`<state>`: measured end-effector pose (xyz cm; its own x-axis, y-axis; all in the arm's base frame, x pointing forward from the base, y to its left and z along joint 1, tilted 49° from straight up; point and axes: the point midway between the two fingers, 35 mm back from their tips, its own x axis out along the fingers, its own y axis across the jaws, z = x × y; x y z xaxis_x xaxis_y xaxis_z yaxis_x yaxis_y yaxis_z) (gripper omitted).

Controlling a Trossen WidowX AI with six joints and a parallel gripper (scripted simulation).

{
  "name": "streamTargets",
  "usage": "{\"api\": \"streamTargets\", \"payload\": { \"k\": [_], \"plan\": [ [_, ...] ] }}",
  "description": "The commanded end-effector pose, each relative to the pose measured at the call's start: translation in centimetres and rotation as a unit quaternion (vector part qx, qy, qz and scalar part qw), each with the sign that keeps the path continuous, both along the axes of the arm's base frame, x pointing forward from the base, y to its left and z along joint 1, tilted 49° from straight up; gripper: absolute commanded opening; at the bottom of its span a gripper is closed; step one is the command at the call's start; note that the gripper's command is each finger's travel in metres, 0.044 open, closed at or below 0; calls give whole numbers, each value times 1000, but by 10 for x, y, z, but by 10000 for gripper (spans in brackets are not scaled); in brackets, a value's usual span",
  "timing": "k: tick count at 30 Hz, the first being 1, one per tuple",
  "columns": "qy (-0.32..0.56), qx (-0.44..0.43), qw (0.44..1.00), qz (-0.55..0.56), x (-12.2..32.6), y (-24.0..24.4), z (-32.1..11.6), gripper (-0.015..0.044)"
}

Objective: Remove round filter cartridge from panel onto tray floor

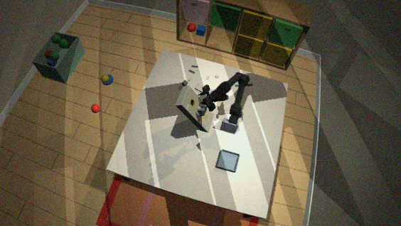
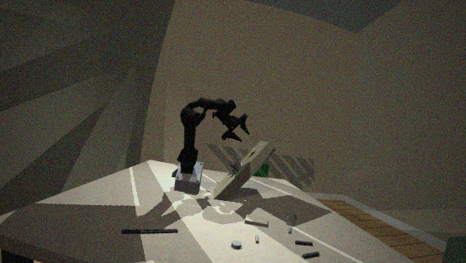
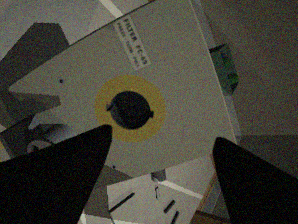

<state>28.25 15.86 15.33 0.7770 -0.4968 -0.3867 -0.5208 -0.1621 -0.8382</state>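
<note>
So the gripper (image 1: 203,100) (image 2: 244,136) (image 3: 162,139) is open with nothing in it, up off the slanted panel (image 1: 184,97) (image 2: 262,148) (image 3: 175,65). Socket's dark; the filter cartridge is out, but I can't pick it out for sure in the grey clutter low on the panel. Pale table (image 1: 170,156) (image 2: 91,244) is striped with sun and shadow, blue tray (image 1: 227,160) on it. Around it: plank floor (image 1: 82,142) (image 2: 380,223), cubby shelf (image 1: 234,44) with green and yellow bins.

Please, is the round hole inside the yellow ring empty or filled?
Empty: the dark round hole in the beige panel shows no cartridge face.
</note>
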Motion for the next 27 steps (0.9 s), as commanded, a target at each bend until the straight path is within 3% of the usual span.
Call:
{"api": "streamTargets", "payload": {
  "k": [1,2,7,16,19,27],
  "plan": [
    [-5,3,1000,1,-1,18,17,395],
    [-5,3,1000,1,-1,18,17,421],
    [-35,102,990,-86,-8,-3,-6,305],
    [-158,300,875,-346,-39,-63,-58,305],
    [-185,321,844,-388,-47,-73,-65,305],
    [-185,321,844,-388,-47,-73,-65,305]
  ]
}}
